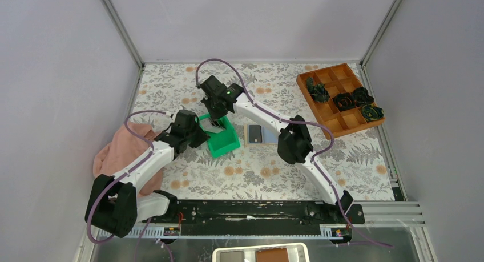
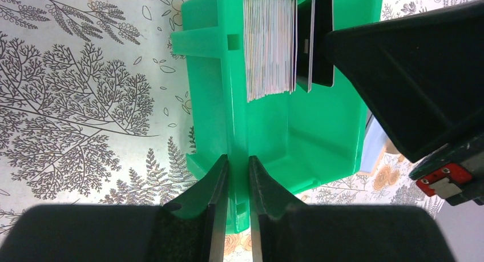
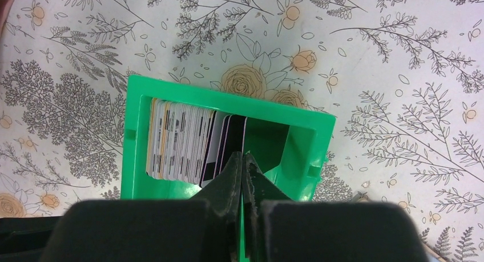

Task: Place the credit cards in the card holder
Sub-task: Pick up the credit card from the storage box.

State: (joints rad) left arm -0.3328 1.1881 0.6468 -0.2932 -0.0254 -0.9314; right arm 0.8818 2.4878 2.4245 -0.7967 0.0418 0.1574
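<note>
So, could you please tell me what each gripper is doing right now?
Left gripper: closed on the side wall of the green plastic tray.
Right gripper: closed on a thin dark card standing on edge in that tray.

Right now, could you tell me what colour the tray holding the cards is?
The tray is bright green, clearest in the left wrist view.
</note>
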